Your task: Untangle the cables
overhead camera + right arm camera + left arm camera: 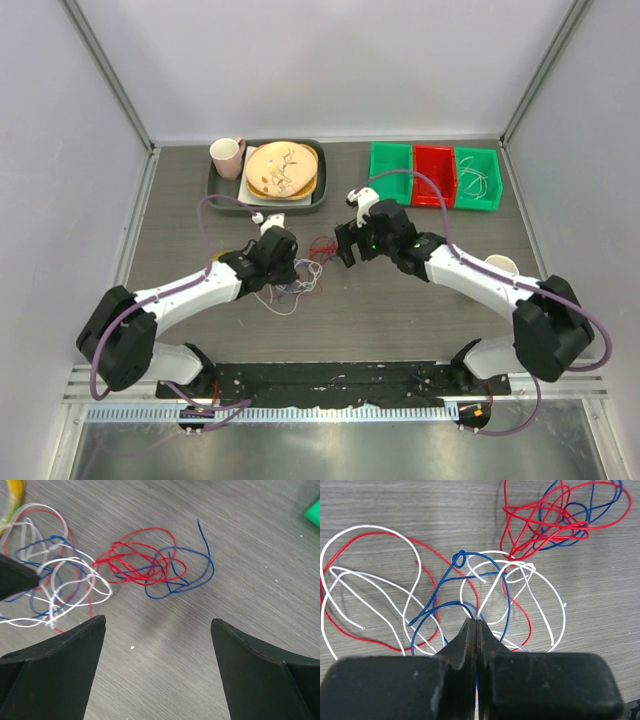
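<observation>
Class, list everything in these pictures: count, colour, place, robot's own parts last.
cables: several, red, white and dark blue, tangled mid-table
tray: one, dark grey, far edge, left of centre
plates: at least two, yellow-orange, stacked on the tray
mug: one, pink, tray's left end
bins: three, green, red, green, far right
cup: one, white, right side, nearer than the bins
table: one, grey wood-grain
left hand: one, black, shut on cable strands
right hand: one, black, open, near the red-blue clump

Soft, even light is falling from above. The thin red, white and blue wire cables (555, 526) are casting faint shadows on the grey wood-grain tabletop (380, 500); close foreground is blurring.
</observation>
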Controlling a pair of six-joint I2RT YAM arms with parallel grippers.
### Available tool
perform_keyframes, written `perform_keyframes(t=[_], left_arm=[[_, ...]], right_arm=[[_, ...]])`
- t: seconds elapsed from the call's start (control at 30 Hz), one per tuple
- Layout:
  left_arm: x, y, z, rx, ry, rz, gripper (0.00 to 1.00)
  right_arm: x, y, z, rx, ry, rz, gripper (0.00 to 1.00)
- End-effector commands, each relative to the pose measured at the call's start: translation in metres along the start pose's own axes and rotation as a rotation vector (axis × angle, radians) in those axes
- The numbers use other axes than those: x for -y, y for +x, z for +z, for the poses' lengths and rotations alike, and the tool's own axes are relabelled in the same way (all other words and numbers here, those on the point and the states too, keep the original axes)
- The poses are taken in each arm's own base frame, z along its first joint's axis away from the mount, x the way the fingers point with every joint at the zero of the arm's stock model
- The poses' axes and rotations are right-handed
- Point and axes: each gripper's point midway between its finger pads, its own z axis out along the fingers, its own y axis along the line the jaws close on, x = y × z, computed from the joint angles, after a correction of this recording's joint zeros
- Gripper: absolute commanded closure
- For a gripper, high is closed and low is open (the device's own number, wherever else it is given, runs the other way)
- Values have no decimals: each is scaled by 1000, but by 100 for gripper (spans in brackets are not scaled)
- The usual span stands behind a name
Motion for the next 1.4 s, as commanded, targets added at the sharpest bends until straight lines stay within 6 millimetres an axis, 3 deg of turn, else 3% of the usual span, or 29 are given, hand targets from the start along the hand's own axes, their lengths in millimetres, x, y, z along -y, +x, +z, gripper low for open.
perform_keyframes(t=[0.0, 0.17, 0.43, 0.53, 0.57, 0.73, 0.87, 0.93, 1.0, 1.17, 1.27, 1.3, 1.37], left_arm=[[-3, 3, -3, 6, -5, -31, 100], [-3, 9, 0, -16, 3, -37, 100], [-3, 11, 2, -18, 6, -44, 100], [-4, 11, 2, -16, 3, -41, 100], [-5, 10, 2, -10, -3, -40, 100], [-9, 10, 4, -19, -31, -34, 100], [-12, 9, 1, -5, -43, -34, 100], [-13, 9, 0, -3, -43, -33, 100], [-12, 8, 0, -3, -41, -33, 100], [-10, 6, -2, -3, -32, -33, 100], [-13, 7, -3, -6, -50, -31, 100], [-15, 6, -5, -1, -58, -31, 100], [-26, 4, -8, 16, -115, -34, 100]], right_arm=[[16, -7, 14, 51, 120, -42, 9], [7, 8, 44, 21, 113, -56, 21], [32, 18, 87, 21, 260, -42, 38], [37, 10, 99, 92, 292, 2, 41], [35, -2, 102, 151, 286, 29, 42], [37, -4, 111, 184, 303, 79, 44], [44, -4, 105, 190, 331, 86, 44], [37, -5, 106, 186, 275, 93, 43], [27, -7, 111, 180, 219, 105, 43], [28, 9, 132, 127, 229, 127, 43], [28, 6, 137, 145, 234, 152, 59], [29, 4, 135, 155, 239, 162, 80], [40, -2, 126, 179, 302, 180, 93]])
